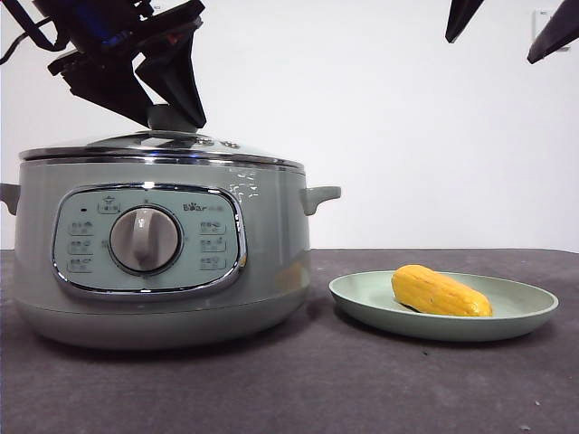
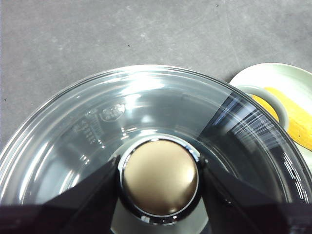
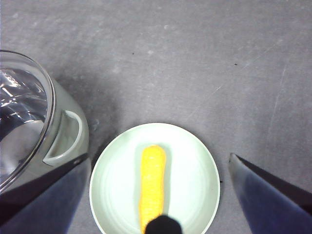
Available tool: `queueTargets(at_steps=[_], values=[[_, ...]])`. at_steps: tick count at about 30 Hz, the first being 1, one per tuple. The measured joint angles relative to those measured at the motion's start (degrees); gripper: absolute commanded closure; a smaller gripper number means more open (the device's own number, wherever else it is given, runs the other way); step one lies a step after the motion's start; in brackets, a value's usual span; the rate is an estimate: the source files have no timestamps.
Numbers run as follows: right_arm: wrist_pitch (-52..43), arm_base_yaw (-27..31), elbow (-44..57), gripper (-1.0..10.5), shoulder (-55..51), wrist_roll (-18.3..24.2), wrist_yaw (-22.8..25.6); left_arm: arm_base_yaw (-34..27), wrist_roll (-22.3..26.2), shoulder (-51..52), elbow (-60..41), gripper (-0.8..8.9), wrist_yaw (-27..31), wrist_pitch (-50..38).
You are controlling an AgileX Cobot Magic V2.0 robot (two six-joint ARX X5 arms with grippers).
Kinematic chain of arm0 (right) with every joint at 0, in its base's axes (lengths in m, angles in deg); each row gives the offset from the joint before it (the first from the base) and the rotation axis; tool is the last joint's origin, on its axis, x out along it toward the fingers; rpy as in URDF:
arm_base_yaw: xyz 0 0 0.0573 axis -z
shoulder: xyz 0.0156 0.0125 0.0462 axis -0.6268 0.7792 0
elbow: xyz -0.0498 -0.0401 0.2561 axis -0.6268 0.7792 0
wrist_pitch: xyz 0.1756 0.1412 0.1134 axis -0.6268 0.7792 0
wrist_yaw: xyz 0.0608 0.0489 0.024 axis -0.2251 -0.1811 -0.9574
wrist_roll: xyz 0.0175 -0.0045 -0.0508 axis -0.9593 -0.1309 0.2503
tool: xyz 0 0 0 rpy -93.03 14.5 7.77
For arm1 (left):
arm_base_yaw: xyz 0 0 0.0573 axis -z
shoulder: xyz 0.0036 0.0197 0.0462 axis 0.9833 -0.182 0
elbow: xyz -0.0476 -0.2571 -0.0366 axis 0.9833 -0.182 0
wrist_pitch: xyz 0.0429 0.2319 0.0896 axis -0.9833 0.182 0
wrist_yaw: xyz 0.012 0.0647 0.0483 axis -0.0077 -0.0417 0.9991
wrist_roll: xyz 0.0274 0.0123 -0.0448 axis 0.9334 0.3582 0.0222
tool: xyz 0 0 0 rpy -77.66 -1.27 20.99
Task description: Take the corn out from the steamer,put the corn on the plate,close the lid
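The steamer (image 1: 271, 244) stands at the left with the glass lid (image 1: 118, 145) resting on its rim. My left gripper (image 1: 167, 107) is above the pot, its jaws set on either side of the lid's knob (image 2: 160, 178) and touching it. The lid's glass (image 2: 146, 102) fills the left wrist view. The corn (image 1: 441, 291) lies on the plate (image 1: 362, 298) to the right of the pot. My right gripper (image 1: 507, 27) hangs open and empty high above the plate. In the right wrist view the corn (image 3: 152, 187) lies lengthwise in the plate (image 3: 195, 165).
The dark grey table (image 1: 362, 389) runs in front of the pot and the plate. The pot's side handle (image 1: 321, 194) sticks out toward the plate and also shows in the right wrist view (image 3: 63, 141). A white wall stands behind.
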Motion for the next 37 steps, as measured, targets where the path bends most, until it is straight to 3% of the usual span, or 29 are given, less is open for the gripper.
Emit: queueTargets(at_steps=[6,7,11,14,24,32,33,37], values=[[-0.02,0.0,0.0,4.7,0.02,0.0,0.0,0.0,-0.46,0.0,0.0,8.0,-0.02,0.61],[-0.02,0.0,0.0,4.7,0.0,0.0,0.0,0.0,-0.5,0.0,0.0,7.58,-0.02,0.66],[-0.02,0.0,0.0,4.7,0.0,0.0,0.0,0.0,-0.5,0.0,0.0,4.2,-0.02,0.66],[-0.02,0.0,0.0,4.7,0.02,0.0,0.0,0.0,-0.52,0.0,0.0,3.73,0.02,0.46],[1.22,0.0,0.0,4.7,0.02,0.0,0.0,0.0,-0.28,1.99,0.0,3.73,0.26,-2.8],[2.08,0.0,0.0,4.8,-0.11,0.66,-0.24,0.0,-0.33,12.39,0.0,3.91,0.24,0.17],[2.34,0.0,0.0,4.9,-0.35,0.7,-0.24,0.0,-0.33,14.03,0.0,4.53,0.24,1.46],[1.86,-0.02,1.53,7.2,-3.17,0.96,-0.24,0.0,-0.33,19.54,0.0,8.16,0.24,8.2]])
